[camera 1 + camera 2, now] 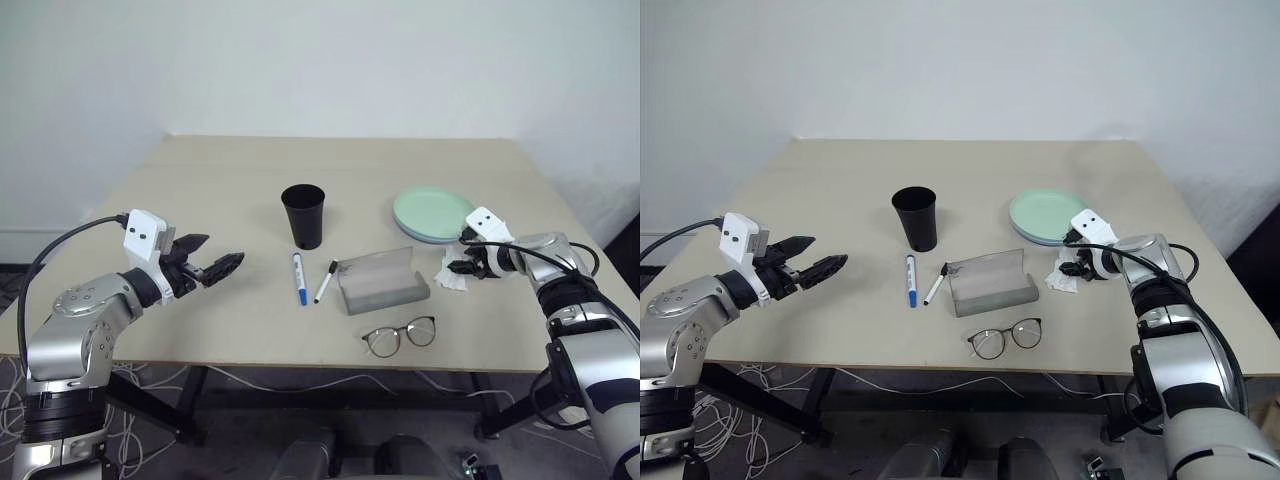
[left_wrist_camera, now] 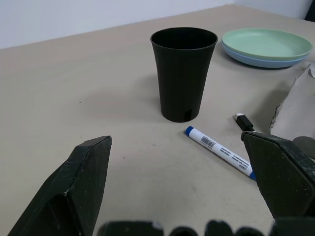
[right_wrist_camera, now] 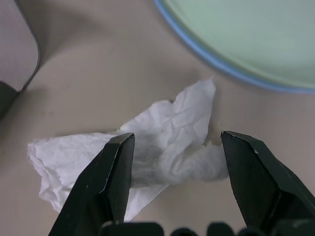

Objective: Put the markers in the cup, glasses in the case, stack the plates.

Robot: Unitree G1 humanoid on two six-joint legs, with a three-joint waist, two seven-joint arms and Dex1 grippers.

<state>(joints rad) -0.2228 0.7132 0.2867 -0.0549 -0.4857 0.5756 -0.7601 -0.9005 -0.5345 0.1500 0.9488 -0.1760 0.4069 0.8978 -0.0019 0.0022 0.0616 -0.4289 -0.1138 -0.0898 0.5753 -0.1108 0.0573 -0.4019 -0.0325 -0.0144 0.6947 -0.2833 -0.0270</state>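
Right gripper [image 3: 172, 162] is spread apart, nothing held, hovering just over one crumpled white tissue [image 3: 147, 147]; the tissue sits between its two fingers. Just past that gripper: two plates [image 1: 432, 214], already stacked, green one on top of the blue one, blue rim showing underneath. To the gripper's inboard side, just beside the tissue, one grey case [image 1: 381, 280], flap up, lying on the table [image 1: 220, 180].

Left gripper [image 1: 212, 262] is released, fingers wide, empty, held off the table at its left edge. Straight ahead of it: one black cup [image 2: 183, 73], upright. Two markers [image 1: 311, 280] lie flat on the table, between the left gripper and the case, near the cup's base: blue-cap marker [image 1: 299, 278] nearer the left gripper, black-cap marker [image 1: 326, 281] just beside it on the case side. They are close together but not touching.

One pair of glasses [image 1: 399, 336] lies near the table's front edge, just in front of the case, folded, well apart from both grippers.
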